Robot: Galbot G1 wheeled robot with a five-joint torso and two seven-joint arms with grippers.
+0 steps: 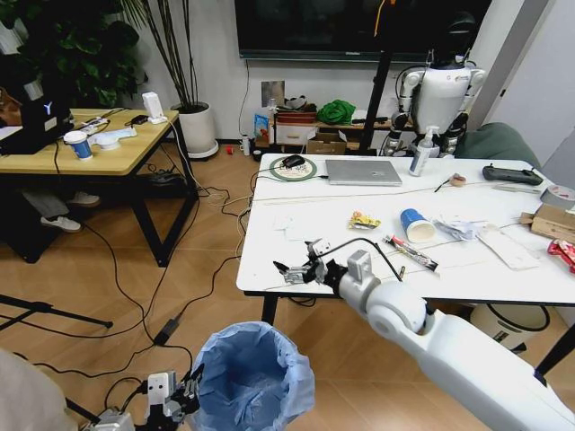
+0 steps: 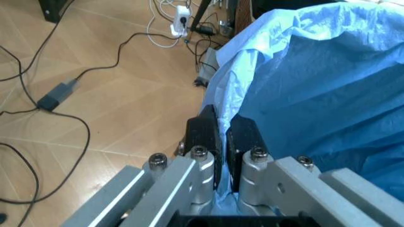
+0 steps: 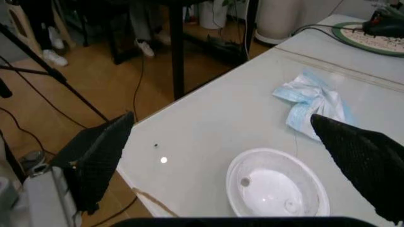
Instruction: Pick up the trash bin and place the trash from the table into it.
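The trash bin (image 1: 254, 377), lined with a ruffled light blue bag, sits low in front of the table (image 1: 269, 260). My left gripper (image 1: 187, 393) is at its left side, shut on the bag's rim (image 2: 222, 130). My right gripper (image 1: 292, 269) hovers open over the table's front left corner. Between its fingers (image 3: 221, 118) lie a round white plastic lid (image 3: 277, 187) and a crumpled blue-and-white tissue (image 3: 312, 101). Farther right lie a yellow wrapper (image 1: 364, 220), a blue cup (image 1: 416, 224), a red-and-white tube (image 1: 411, 252), white wrappers (image 1: 458, 229), cardboard (image 1: 550, 220) and a red packet (image 1: 563, 253).
A silver laptop (image 1: 362, 171), a mouse on a round pad (image 1: 293, 162), a spray bottle (image 1: 420, 153), a tape roll (image 1: 458, 180) and a controller (image 1: 512, 174) occupy the table's far side. A wooden table (image 1: 81, 148) stands left. Cables cross the floor (image 1: 171, 328).
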